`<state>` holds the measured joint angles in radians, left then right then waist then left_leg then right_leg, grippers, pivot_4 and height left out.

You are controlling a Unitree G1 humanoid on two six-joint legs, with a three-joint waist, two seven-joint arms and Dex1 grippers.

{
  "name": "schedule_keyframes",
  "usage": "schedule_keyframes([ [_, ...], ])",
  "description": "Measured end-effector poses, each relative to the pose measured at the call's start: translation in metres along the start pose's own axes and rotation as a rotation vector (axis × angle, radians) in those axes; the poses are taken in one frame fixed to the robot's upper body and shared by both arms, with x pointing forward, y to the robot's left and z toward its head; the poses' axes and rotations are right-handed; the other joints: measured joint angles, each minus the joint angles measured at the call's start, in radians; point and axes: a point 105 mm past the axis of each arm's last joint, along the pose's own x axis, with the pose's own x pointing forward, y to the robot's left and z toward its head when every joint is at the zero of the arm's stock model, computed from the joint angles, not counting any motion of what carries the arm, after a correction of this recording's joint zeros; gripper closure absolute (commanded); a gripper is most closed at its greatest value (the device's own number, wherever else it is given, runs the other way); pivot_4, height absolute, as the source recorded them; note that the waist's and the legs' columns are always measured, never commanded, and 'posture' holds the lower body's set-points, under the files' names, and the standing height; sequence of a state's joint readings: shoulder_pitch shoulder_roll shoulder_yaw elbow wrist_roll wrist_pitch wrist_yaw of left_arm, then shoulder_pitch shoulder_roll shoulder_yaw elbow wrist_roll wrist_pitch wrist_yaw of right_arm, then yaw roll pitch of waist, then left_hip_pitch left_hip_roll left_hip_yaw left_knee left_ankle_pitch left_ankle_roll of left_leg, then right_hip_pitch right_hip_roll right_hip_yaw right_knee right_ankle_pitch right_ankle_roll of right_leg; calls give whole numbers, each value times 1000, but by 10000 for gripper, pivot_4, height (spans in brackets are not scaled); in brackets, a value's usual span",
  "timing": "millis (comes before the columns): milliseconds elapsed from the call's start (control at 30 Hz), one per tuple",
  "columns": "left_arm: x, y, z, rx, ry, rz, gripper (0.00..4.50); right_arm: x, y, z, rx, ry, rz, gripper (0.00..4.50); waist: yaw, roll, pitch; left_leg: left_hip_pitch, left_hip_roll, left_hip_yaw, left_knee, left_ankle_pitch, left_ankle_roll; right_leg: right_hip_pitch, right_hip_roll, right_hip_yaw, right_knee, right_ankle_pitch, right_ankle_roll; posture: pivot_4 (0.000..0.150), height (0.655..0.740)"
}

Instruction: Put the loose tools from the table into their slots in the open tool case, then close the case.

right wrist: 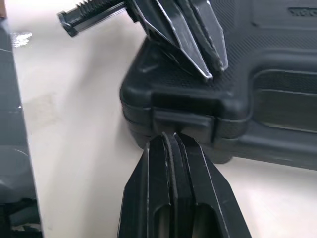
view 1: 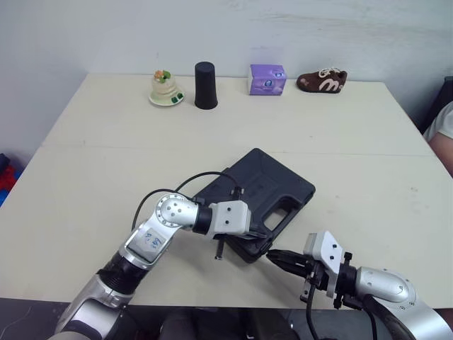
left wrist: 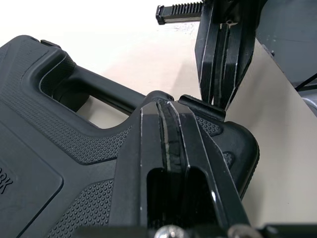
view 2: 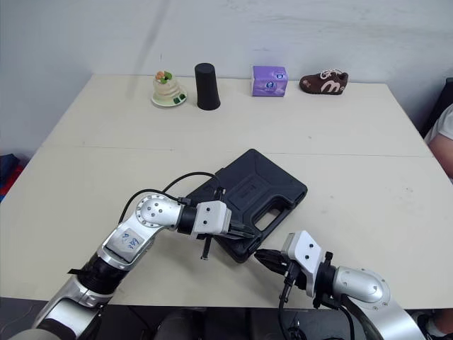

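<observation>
Desk [view 1: 85,177]: pale cream top that carries everything here; the tool case lies on its near half, a little right of centre
Person [view 1: 442,127]: a white sleeve and part of an arm at the desk's edge, well to the right of the tool case
Tool case [view 1: 258,180]: black plastic with a pebbled texture, lying flat and turned at an angle, lid down on the base, carry-handle cutout along the edge facing the robot
Left gripper [view 1: 260,236]: narrow, fingers pressed together with nothing between them; the tips rest on the tool case lid at its nearest corner, just above the latch
Right gripper [view 1: 272,256]: narrow too, fingers together and holding nothing; it lies low over the desk, with its tips against the front wall of the tool case at the latch, directly below the left gripper's tips
Brown shoe [view 1: 322,80]: white laces, far behind the tool case, to the right, by the wall
Purple box [view 1: 267,79]: far behind the tool case, just left of the shoe
Black cup [view 1: 205,86]: upside down, far behind the tool case and to the left
Cake ornament [view 1: 165,88]: on a small plate, left of the cup, well apart from the tool case
Latch [right wrist: 182,120]: small black tab on the tool case's near corner, lying flat against the front wall, between the two grippers' tips
</observation>
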<state>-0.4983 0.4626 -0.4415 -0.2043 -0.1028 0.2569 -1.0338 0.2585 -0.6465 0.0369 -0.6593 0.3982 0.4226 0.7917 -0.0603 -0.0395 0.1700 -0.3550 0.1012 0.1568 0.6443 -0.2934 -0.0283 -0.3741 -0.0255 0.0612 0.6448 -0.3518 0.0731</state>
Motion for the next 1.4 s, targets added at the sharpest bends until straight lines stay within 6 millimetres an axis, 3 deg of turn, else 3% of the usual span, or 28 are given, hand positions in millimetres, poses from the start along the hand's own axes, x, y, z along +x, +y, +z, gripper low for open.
schedule_keyframes([
  [500,-8,1,-5,2,27,13,44231,12,-4,5,-13,-7,27,45000,-20,-2,-2,0,1,-3,-1,0,1,0,-1,1,-1,-1,-3,1500,7400],
  [633,-11,5,-2,-36,-115,89,44231,-1,-10,5,-47,12,15,45000,-16,-1,-1,-1,0,-4,-5,1,1,-1,-2,0,-3,0,-2,1500,7400],
  [700,-21,14,-2,-65,-168,174,38481,-13,-15,7,-92,16,2,45000,-7,-1,-1,-3,-1,-6,-6,1,1,-2,-2,-1,-5,1,0,1500,7400],
  [733,-28,19,-3,-62,-183,218,35774,-21,-18,7,-113,28,-11,45000,-2,0,0,-4,-1,-6,-8,1,1,-2,-1,-1,-7,1,0,1500,7400],
  [833,-59,30,0,-13,-220,353,21744,-52,-38,1,-160,110,-66,35375,7,1,1,-5,-2,-6,-11,1,1,-3,-1,-1,-13,2,1,1500,7400],
  [967,-121,49,0,-14,-194,569,4618,-101,-80,4,-229,200,-206,17658,8,3,3,-6,-2,-4,-13,1,1,-3,-1,-1,-18,2,2,1500,7400],
  [1000,-144,53,-5,-36,-156,653,0,-118,-96,9,-261,224,-267,10109,7,3,3,-6,-2,-3,-13,0,0,-3,-1,-1,-19,2,2,1500,7400],
  [1067,-165,53,-14,-88,-149,749,0,-132,-112,15,-296,232,-325,1923,5,4,4,-6,-2,-2,-13,1,-3,-3,-1,0,-20,1,3,1500,7400],
  [1100,-173,53,-20,-123,-139,789,0,-139,-120,20,-312,233,-360,328,5,5,5,-6,-2,-2,-13,1,-3,-3,-1,0,-20,1,3,1500,7400],
  [1300,-219,23,-77,-394,38,925,0,-169,-142,33,-393,283,-426,328,4,5,11,-5,-2,0,-14,0,-5,-4,0,0,-20,-1,4,1500,7400],
  [1367,-262,0,-106,-464,182,1044,0,-186,-160,38,-414,308,-467,328,1,6,17,-5,-1,2,-13,-1,-6,-5,-1,0,-19,-1,3,1500,7400],
  [1400,-273,-1,-107,-455,203,1076,0,-190,-166,41,-420,300,-492,328,1,6,18,-5,-1,3,-13,-1,-6,-6,-2,0,-19,-1,4,1500,7400],
])
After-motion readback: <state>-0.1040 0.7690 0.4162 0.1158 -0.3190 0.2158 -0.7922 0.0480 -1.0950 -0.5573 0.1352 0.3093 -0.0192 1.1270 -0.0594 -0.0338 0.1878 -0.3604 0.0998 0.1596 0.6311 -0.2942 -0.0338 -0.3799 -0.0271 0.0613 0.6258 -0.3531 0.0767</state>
